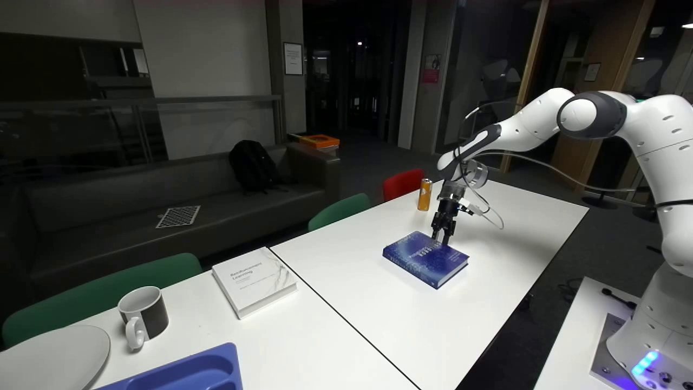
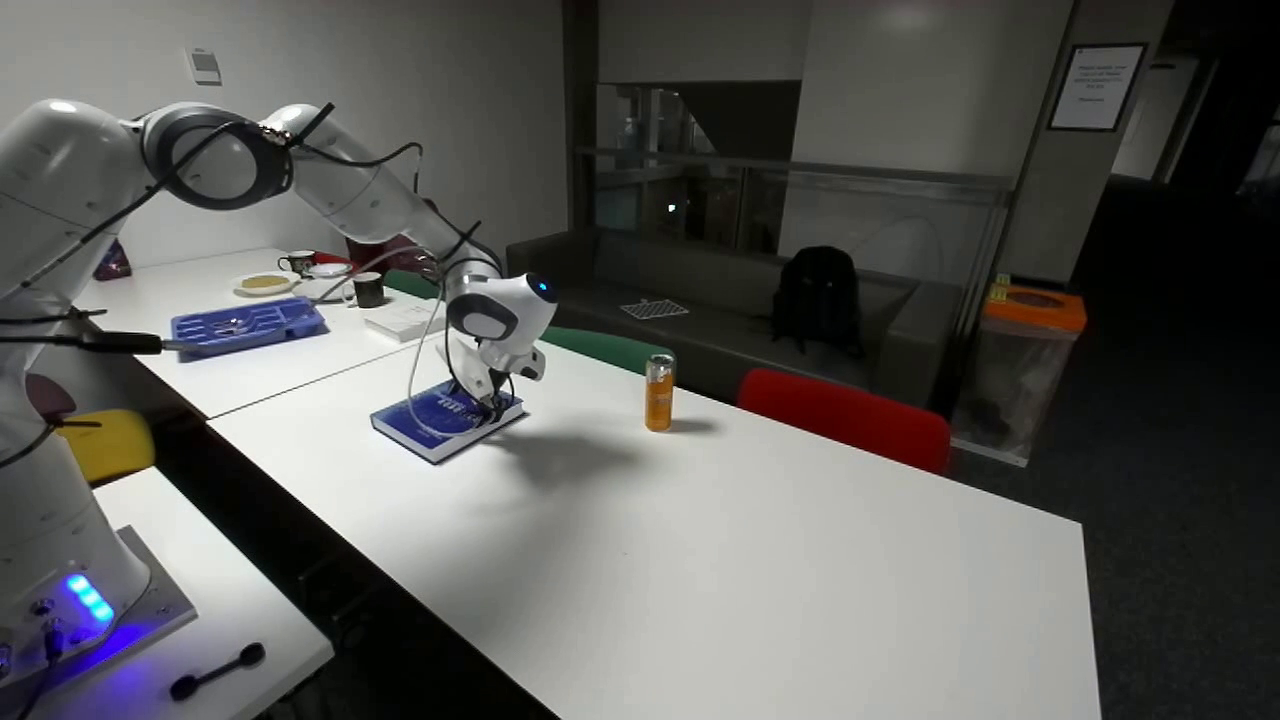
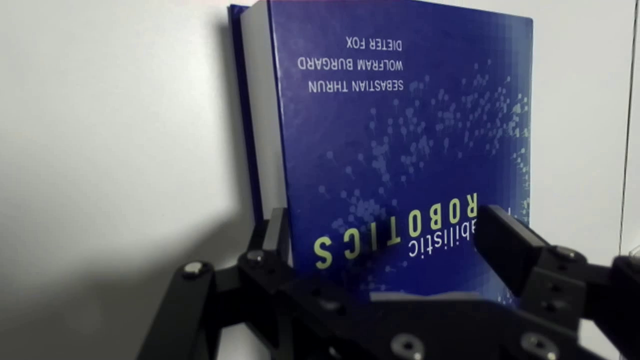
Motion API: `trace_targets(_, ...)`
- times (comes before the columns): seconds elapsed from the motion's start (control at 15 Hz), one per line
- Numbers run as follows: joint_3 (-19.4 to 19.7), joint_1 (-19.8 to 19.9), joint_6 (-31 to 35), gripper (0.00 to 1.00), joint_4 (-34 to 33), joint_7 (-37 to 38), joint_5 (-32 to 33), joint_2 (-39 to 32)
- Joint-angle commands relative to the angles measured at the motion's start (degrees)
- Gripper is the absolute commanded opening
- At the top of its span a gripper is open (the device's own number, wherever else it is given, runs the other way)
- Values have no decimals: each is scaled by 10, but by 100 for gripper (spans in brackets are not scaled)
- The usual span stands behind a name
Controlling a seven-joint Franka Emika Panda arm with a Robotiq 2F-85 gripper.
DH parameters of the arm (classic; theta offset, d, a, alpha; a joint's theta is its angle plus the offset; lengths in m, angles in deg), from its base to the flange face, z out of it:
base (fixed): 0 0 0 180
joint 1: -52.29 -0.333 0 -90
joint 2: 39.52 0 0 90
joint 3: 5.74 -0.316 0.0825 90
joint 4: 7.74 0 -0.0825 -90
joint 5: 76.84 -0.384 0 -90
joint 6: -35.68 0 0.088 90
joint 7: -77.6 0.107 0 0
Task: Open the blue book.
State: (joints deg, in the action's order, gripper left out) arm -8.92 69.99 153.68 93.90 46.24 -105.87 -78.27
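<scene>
Table point(image 2: 800, 560) white, book point(image 1: 419, 261) closed — room point(image 1: 365, 160) dim.

Arm point(image 1: 587, 115) arched; tool point(image 3: 384, 225) (spread apart) points downward.

2 books are counted, 1 blue book point(image 1: 425, 258) and 1 white book point(image 1: 253, 281), along with 1 can point(image 1: 425, 195), 1 tray point(image 1: 200, 374), 2 mugs point(image 2: 369, 291), 1 backpack point(image 1: 253, 165), 1 sofa point(image 1: 233, 213), 2 green chairs point(image 1: 103, 295), 1 robot arm point(image 1: 530, 127) and 1 gripper point(image 3: 383, 215).

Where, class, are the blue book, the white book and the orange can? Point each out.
Blue book point(image 3: 397, 150), in the wrist view: its front cover.
White book point(image 1: 254, 280), in an exterior view: its front cover.
Orange can point(image 2: 659, 398), in an exterior view: its side.
</scene>
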Motion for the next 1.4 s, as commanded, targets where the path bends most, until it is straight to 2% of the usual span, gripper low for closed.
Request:
trace_targets(0.0, -12, 21, -48, 100, -25, -1, -13, -9)
trace_targets(0.47, -11, 26, -94, 100, -44, 10, -35, -14)
trace_targets(1.33, -7, -1, -76, 100, -44, 56, -51, 11)
